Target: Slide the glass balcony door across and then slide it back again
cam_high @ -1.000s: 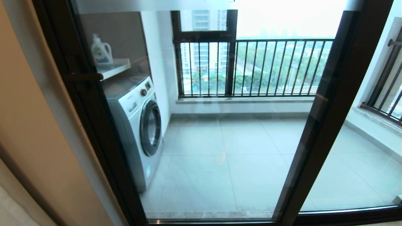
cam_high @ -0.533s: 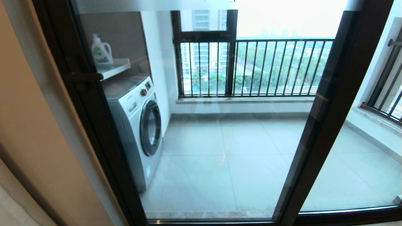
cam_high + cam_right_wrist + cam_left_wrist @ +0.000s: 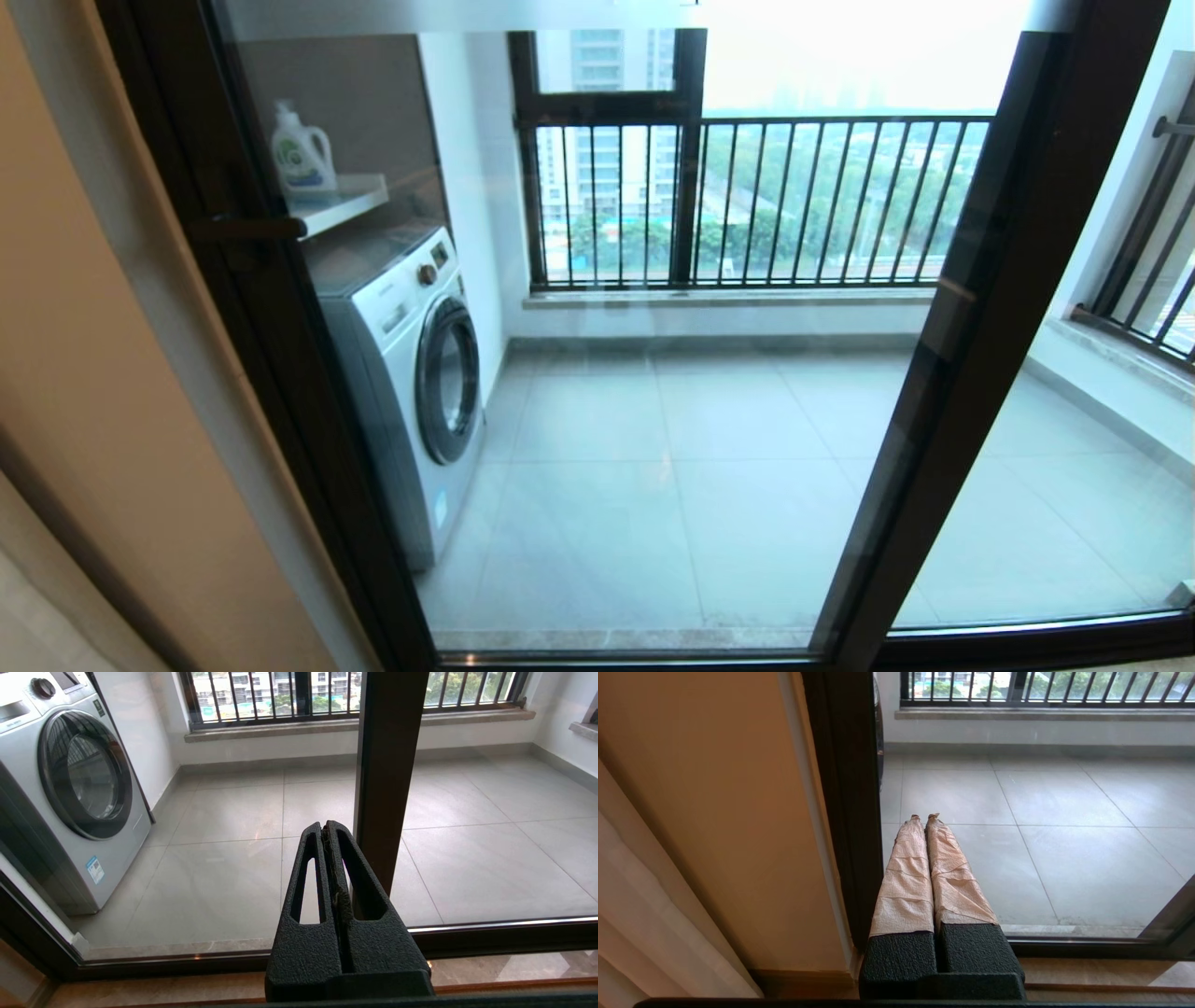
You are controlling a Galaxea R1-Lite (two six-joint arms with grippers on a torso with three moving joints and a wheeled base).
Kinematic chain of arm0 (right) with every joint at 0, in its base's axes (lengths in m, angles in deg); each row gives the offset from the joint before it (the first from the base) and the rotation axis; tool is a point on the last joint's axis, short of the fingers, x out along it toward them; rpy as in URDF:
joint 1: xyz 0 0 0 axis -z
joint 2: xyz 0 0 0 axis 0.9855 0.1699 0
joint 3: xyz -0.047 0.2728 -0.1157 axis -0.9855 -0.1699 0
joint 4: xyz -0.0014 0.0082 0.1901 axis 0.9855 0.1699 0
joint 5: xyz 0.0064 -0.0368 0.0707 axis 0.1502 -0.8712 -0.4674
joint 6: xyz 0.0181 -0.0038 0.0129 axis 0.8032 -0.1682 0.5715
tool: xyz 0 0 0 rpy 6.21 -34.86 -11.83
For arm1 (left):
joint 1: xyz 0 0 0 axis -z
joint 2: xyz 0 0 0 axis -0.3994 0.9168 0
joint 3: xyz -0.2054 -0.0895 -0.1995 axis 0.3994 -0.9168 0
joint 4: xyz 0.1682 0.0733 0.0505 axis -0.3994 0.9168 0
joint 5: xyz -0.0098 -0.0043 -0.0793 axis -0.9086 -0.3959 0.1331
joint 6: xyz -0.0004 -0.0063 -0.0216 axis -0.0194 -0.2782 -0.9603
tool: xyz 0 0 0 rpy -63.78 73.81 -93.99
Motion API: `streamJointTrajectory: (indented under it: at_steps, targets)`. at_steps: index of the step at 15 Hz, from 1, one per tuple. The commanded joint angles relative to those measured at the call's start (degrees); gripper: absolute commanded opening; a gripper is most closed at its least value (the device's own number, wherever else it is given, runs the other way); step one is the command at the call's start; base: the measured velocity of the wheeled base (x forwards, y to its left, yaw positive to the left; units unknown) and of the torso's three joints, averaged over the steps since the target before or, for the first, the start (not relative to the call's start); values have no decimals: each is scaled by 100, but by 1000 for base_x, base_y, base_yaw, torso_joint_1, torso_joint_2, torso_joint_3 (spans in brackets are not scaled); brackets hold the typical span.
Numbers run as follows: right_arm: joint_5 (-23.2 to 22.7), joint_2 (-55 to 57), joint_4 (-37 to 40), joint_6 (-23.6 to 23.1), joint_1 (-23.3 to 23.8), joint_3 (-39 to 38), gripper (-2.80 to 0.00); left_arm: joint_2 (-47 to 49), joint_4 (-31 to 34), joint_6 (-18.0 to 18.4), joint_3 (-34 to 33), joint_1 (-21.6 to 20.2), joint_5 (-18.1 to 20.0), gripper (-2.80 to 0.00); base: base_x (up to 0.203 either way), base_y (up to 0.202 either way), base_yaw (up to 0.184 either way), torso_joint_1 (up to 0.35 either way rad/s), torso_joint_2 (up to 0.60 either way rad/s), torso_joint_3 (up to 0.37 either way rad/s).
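Observation:
The glass balcony door [image 3: 653, 420] fills the head view, a clear pane in a dark brown frame. Its short dark bar handle [image 3: 241, 229] sits on the left upright, which stands against the beige wall. Neither gripper shows in the head view. In the left wrist view my left gripper [image 3: 925, 816] is shut on nothing, its tape-wrapped fingers low beside that left upright [image 3: 850, 812]. In the right wrist view my right gripper [image 3: 325, 826] is shut and empty, just in front of the glass beside the middle upright [image 3: 387, 765].
Behind the glass stand a white washing machine [image 3: 411, 373], a detergent bottle [image 3: 301, 154] on a shelf and a barred window [image 3: 747, 201]. A second dark-framed glass panel [image 3: 1074, 485] lies to the right. A beige wall [image 3: 93, 373] and pale curtain [image 3: 644, 928] are at the left.

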Motion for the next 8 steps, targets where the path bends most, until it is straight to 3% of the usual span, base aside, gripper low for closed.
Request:
streamJointTrajectory:
  at_steps: [1, 8]
  targets:
    - [0, 7, -3, 2, 0, -70, -280, 16, 1, -8, -2, 0, 2, -280, 0, 0, 0, 0, 0, 0]
    - [0, 7, -3, 2, 0, -70, -280, 16, 1, -34, -2, 0, -1, -280, 0, 0, 0, 0, 0, 0]
